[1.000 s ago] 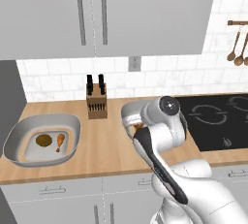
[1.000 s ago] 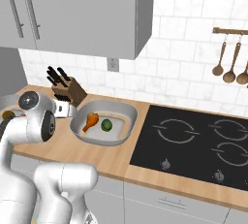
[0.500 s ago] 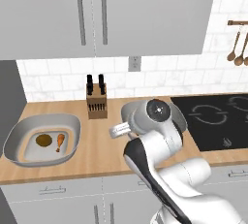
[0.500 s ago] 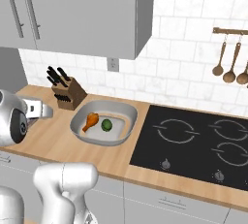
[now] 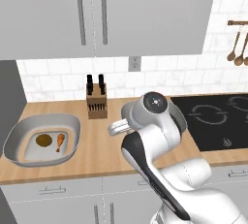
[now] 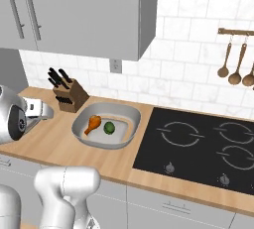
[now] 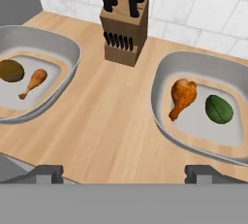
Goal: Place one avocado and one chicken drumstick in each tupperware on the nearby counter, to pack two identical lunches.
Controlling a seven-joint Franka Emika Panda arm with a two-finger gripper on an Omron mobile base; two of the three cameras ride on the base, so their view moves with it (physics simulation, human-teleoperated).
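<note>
Here, two wide grey shallow tupperwares (image 7: 63, 48) (image 7: 160, 80) flanking wooden knife block (image 7: 123, 26), each holding avocado (image 7: 10, 71) (image 7: 219, 108) and orange-brown drumstick (image 7: 33, 82) (image 7: 182, 97), gripper (image 7: 125, 173) fingers apart, empty.

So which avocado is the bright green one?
The avocado in the tupperware right of the knife block in the hand view, beside the bigger drumstick. The other avocado, in the left tupperware, looks olive-brown.

Two grey tupperware tubs sit on the tan counter (image 7: 116, 121). The left tupperware (image 7: 63, 48), near the counter's left end, holds a brown avocado (image 7: 10, 71) and a small chicken drumstick (image 7: 33, 82). The right tupperware (image 7: 162, 72), by the cooktop edge, holds a green avocado (image 7: 219, 109) beside an orange drumstick (image 7: 182, 97).
</note>
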